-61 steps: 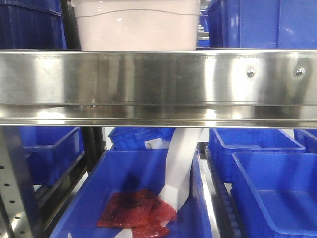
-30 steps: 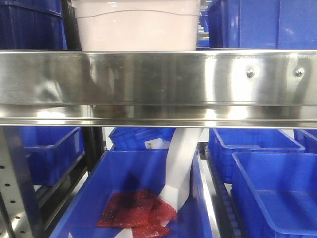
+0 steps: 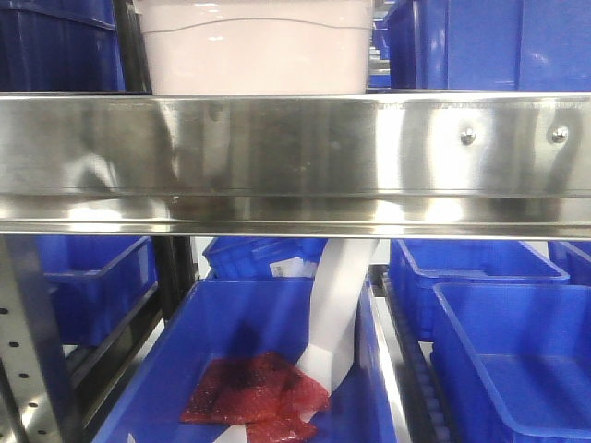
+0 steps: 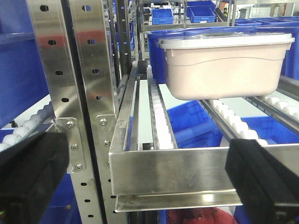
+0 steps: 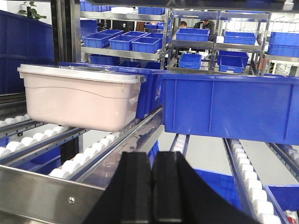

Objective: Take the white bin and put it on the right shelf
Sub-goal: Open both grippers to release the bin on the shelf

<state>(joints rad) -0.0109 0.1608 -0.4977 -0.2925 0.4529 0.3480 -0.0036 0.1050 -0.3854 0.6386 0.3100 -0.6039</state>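
The white bin (image 3: pixel 254 46), off-white and faintly pink with its lid on, stands on the roller lanes of the steel shelf, behind the broad reflective front beam (image 3: pixel 295 148). In the left wrist view the bin (image 4: pixel 224 65) sits back on the rollers, beyond the beam (image 4: pixel 187 170). My left gripper (image 4: pixel 149 182) is open and empty in front of the beam, its black fingers (image 4: pixel 28 177) wide apart. In the right wrist view the bin (image 5: pixel 79 95) is at the far left. My right gripper (image 5: pixel 152 186) is shut and empty, in front of the beam (image 5: pixel 42 196).
A large blue crate (image 5: pixel 229 105) stands on the shelf right of the bin. Perforated steel uprights (image 4: pixel 70 93) rise left of the shelf. Below the beam are open blue crates (image 3: pixel 503 341); one (image 3: pixel 231 323) holds a red mesh bag (image 3: pixel 254 392) and a white pouch (image 3: pixel 337 305).
Only the reflections on the left part of the steel beam have shifted slightly. The white bin and crates have not moved.
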